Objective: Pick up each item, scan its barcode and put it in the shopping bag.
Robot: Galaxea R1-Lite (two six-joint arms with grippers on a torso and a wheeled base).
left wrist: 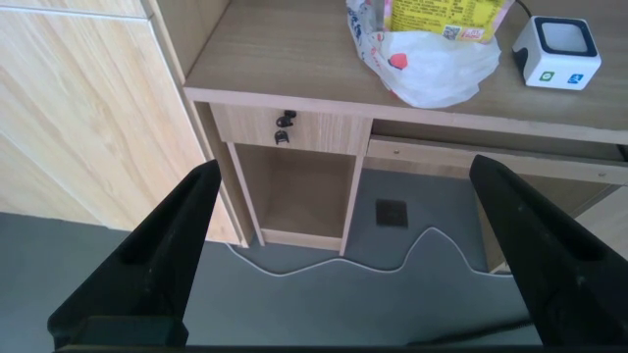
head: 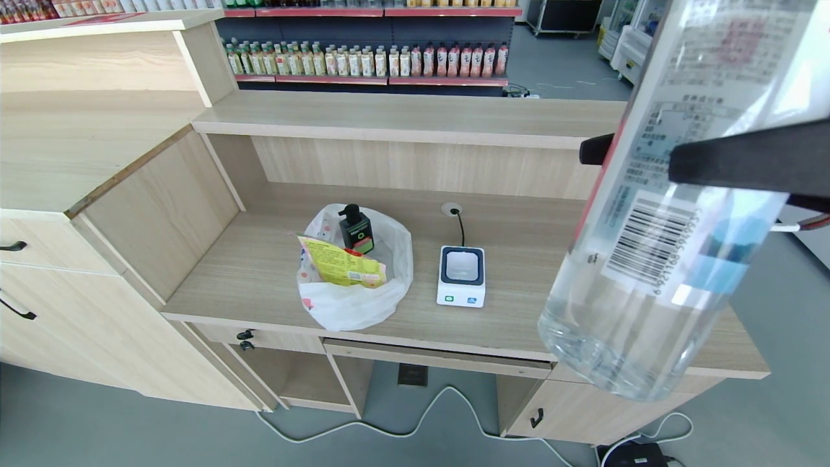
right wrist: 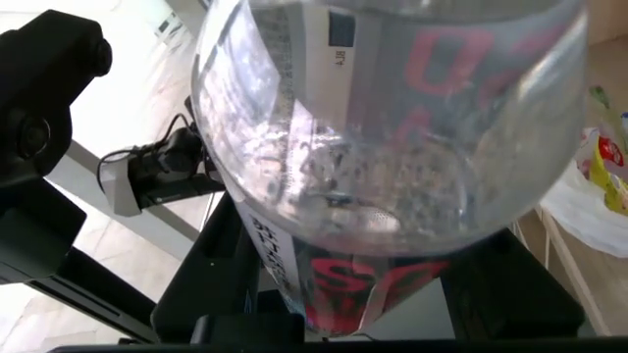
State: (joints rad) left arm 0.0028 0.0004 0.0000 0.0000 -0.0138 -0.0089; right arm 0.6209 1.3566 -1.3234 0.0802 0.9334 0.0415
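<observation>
A large clear water bottle (head: 648,292) hangs tilted, high above the counter's right end, its barcode label facing the head view. My right gripper (head: 639,155) is shut on its middle; the bottle's base (right wrist: 392,127) looms in the right wrist view. On the counter a white shopping bag (head: 350,305) holds a black pump bottle (head: 355,230) and a yellow snack packet (head: 340,263). Just right of the bag stands the white barcode scanner (head: 462,275). My left gripper (left wrist: 345,172) is open and above counter height before the counter, with the bag (left wrist: 432,74) and scanner (left wrist: 557,51) beyond it.
The wooden counter (head: 259,272) has a raised ledge (head: 402,117) behind and a tall side panel on the left. A cable runs from the scanner into a grommet (head: 451,208). Cables trail on the floor below (head: 389,425). Shelves of drinks stand far behind.
</observation>
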